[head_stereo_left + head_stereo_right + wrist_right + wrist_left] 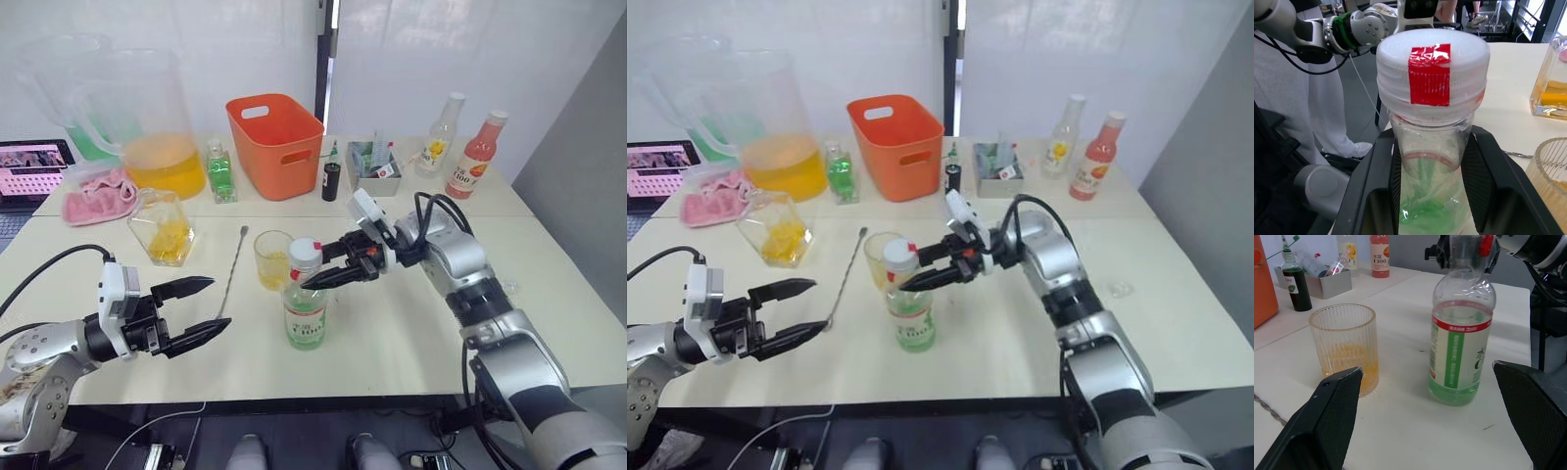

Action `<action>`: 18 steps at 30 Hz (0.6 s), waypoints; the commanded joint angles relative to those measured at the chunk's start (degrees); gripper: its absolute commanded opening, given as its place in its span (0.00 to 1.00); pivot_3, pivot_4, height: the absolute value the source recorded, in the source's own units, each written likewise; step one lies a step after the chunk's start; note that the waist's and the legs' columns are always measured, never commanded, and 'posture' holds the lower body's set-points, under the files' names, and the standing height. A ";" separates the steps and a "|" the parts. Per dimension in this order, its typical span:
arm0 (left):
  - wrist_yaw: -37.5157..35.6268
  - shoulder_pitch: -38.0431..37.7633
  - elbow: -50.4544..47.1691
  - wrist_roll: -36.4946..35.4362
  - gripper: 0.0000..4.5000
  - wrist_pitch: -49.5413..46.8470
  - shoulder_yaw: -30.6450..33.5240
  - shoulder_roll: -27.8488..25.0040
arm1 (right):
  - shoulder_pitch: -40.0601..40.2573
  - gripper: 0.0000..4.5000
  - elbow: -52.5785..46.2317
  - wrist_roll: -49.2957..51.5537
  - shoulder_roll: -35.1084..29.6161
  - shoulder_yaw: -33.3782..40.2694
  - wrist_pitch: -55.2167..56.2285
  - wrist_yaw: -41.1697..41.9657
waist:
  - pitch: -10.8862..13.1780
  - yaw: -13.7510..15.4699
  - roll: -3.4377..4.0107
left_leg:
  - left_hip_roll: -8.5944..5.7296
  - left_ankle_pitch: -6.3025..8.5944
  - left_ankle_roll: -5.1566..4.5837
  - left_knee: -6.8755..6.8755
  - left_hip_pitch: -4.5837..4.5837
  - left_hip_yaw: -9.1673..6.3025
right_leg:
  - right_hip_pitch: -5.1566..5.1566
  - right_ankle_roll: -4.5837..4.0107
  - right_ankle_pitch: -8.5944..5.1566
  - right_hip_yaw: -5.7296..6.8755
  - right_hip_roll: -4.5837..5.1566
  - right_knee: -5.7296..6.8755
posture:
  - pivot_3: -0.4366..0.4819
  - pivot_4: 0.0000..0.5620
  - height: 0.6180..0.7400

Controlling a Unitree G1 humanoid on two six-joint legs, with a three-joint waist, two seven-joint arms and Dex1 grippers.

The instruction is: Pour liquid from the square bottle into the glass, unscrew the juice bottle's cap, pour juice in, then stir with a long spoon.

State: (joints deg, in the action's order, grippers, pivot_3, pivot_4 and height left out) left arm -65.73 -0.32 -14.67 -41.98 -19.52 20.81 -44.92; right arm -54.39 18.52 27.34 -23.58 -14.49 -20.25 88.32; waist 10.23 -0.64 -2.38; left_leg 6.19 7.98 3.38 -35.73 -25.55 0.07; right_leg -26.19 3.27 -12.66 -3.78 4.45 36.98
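Observation:
The juice bottle, green-labelled, stands upright at the table's front middle, its white cap with red tape on. My right gripper reaches in from the right, and its fingers lie against both sides of the neck just under the cap. The ribbed glass, with a little yellow-orange liquid, stands close behind the bottle to the left. The long spoon lies flat left of the glass. The square bottle stands farther left. My left gripper hangs open left of the juice bottle, apart from it.
Along the back stand a big pitcher with orange liquid, a small green bottle, an orange basket, a metal tray and two tall bottles. A pink cloth and a laptop lie far left.

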 commanded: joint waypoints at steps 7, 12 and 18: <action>-2.89 4.69 0.67 -1.76 1.00 -0.75 -2.57 0.60 | 15.68 0.27 -36.58 3.29 -2.44 9.72 -17.99 -29.41 | -0.01 0.02 -0.01 | 0.00 0.02 0.03 0.01 0.02 -0.01 | -0.01 -0.03 -0.02 0.00 -0.01 0.03 | 0.48 0.27 0.69; -5.71 8.80 4.18 -1.19 1.00 -1.32 -5.25 0.20 | 20.84 0.27 -47.56 -0.24 0.53 10.25 -24.34 -46.58 | -0.01 -0.10 -0.02 | 0.01 0.06 0.11 -0.02 0.03 -0.01 | -0.01 -0.08 -0.03 -0.01 -0.01 0.03 | 0.48 0.27 0.69; -9.50 13.61 8.46 -0.06 1.00 -1.54 -8.09 -0.42 | 24.44 0.27 -54.81 0.93 5.23 9.76 -30.40 -57.80 | -0.02 -0.09 -0.03 | 0.01 0.01 0.03 -0.02 0.02 -0.02 | 0.01 -0.09 -0.03 -0.02 -0.02 0.01 | 0.48 0.27 0.69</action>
State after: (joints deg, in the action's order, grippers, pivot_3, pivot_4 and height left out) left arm -73.80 12.22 -6.69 -42.35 -21.42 12.58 -44.60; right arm -30.02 -32.46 27.34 -19.06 -6.00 -49.86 33.38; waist 10.21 -0.73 -2.41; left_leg 6.20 7.99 3.40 -35.76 -25.54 0.06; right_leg -26.18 3.18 -12.69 -3.81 4.44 36.99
